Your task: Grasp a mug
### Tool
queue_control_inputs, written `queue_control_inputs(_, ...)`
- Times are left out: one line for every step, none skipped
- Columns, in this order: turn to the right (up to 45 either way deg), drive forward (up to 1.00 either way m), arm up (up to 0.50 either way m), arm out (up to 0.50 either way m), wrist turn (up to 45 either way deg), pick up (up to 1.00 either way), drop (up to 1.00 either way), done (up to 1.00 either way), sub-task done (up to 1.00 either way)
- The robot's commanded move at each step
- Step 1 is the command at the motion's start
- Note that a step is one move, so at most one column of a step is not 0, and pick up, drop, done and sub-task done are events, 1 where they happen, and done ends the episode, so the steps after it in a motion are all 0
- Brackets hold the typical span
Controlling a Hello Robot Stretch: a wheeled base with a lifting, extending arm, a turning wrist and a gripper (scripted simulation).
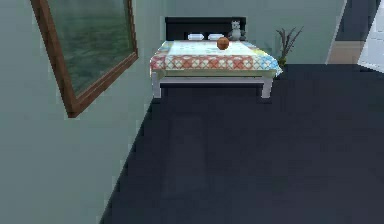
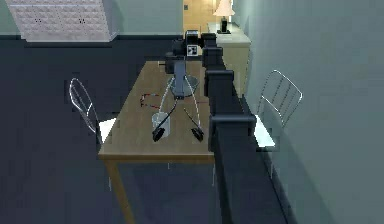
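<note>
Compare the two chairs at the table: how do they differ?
The chair at the arm side view's left sits on the table's open-floor side; the chair at its right sits by the wall. The arm hides part of the right chair's seat, not the left's. Both have wire backs, pale seats.

No legible text, label, brand, number or sign in either view, nothing readable on the framed picture [image 1: 88,45], the bed's patterned quilt [image 1: 215,60], or the desk [image 2: 140,140] top.

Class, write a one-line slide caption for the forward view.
A quilted bed carrying a reddish ball stands across dark floor, a framed picture on the left wall.
</note>
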Motion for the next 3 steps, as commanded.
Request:
queue_control_inputs(0.0,0.00,0.00,0.00,45.0,0.00,0.00,0.00,0.00)
queue_control_inputs(0.0,0.00,0.00,0.00,45.0,0.00,0.00,0.00,0.00)
queue_control_inputs(0.0,0.00,0.00,0.00,45.0,0.00,0.00,0.00,0.00)
